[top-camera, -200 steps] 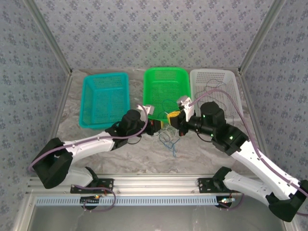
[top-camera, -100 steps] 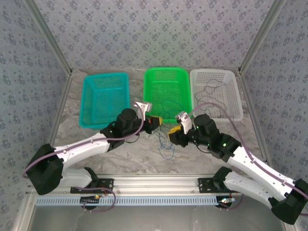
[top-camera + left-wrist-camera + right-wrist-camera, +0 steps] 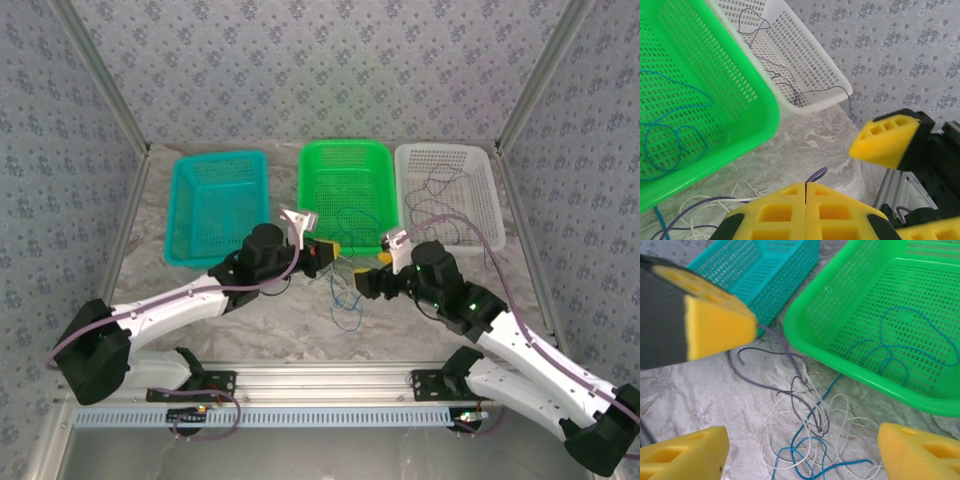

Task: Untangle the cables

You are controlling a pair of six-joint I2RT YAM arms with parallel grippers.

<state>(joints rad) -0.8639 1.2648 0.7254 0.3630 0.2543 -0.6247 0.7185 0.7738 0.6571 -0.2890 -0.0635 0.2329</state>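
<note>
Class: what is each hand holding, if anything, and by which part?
Left hand pinches a thin dark wire; where along it is unclear. Right hand holds nothing.

My white, black-jointed left arm (image 3: 180, 300) reaches to the near-left corner of the green plastic basket (image 3: 308, 200). There my left gripper (image 3: 328, 252) presses its yellow foam pads (image 3: 775, 212) flat together on a thin purple-grey wire (image 3: 816, 175). My right arm (image 3: 510, 335) angles in from the right. My right gripper (image 3: 368, 275) hangs just off the basket's near edge, jaws spread wide, holding nothing.
</note>
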